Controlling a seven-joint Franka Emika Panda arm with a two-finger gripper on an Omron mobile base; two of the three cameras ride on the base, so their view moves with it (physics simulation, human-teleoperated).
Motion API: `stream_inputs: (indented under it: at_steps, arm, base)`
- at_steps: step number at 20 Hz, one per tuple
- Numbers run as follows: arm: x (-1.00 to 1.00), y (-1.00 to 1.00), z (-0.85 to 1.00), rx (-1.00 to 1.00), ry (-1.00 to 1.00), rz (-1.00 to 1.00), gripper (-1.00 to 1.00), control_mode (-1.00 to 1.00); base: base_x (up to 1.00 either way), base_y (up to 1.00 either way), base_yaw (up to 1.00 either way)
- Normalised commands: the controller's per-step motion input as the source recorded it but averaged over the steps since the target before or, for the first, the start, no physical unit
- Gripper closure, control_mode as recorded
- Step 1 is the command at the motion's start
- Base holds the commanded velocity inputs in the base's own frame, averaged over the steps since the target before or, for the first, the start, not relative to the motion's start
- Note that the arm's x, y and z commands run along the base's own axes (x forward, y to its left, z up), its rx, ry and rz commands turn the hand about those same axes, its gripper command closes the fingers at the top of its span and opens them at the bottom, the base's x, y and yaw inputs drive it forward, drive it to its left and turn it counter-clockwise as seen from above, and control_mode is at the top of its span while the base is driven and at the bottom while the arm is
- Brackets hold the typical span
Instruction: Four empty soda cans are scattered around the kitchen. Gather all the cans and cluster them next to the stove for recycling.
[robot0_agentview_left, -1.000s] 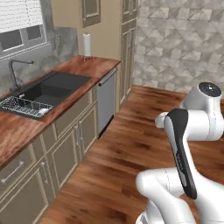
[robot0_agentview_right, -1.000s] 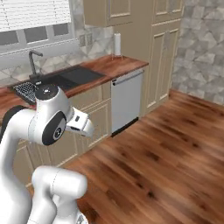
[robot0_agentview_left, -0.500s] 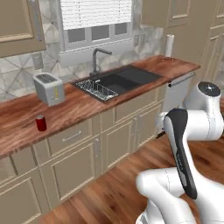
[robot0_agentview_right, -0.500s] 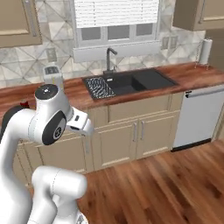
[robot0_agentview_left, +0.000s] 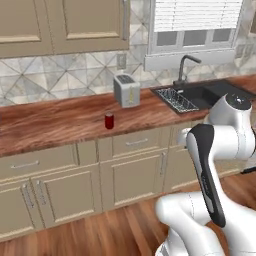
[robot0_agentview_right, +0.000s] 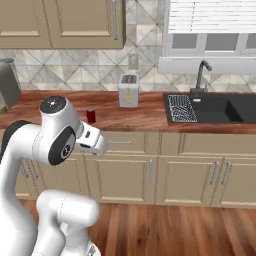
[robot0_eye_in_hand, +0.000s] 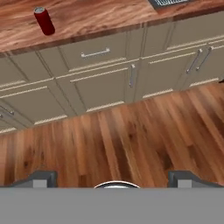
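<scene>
A reddish-brown wood surface (robot0_agentview_left: 55, 122) runs along beige cabinets under a tiled wall, wood floor (robot0_eye_in_hand: 113, 140) below. A red soda can (robot0_agentview_left: 109, 120) stands upright on it, left of the toaster (robot0_agentview_left: 126, 90). Right of the toaster, a rack (robot0_agentview_right: 181, 107) sits in the black sink (robot0_agentview_right: 225, 107). The pincer (robot0_eye_in_hand: 112, 178) hangs spread over the floor, holding nothing.

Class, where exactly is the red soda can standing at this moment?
The red soda can stands upright on the wooden countertop, near its front edge, left of the toaster and well left of the sink.
</scene>
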Motion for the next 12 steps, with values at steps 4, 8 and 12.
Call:
stream_inputs:
  at_steps: [4,8,12]
  arm:
    - [0.00,0.00,0.00,0.00,0.00,0.00,-1.00,1.00]
    - [0.00,0.00,0.00,0.00,0.00,0.00,-1.00,1.00]
    - [0.00,0.00,0.00,0.00,0.00,0.00,-1.00,1.00]
  base:
    - [0.09,0.34,0.57]
    - [0.21,0.21,0.33]
    - [0.53,-0.01,0.03]
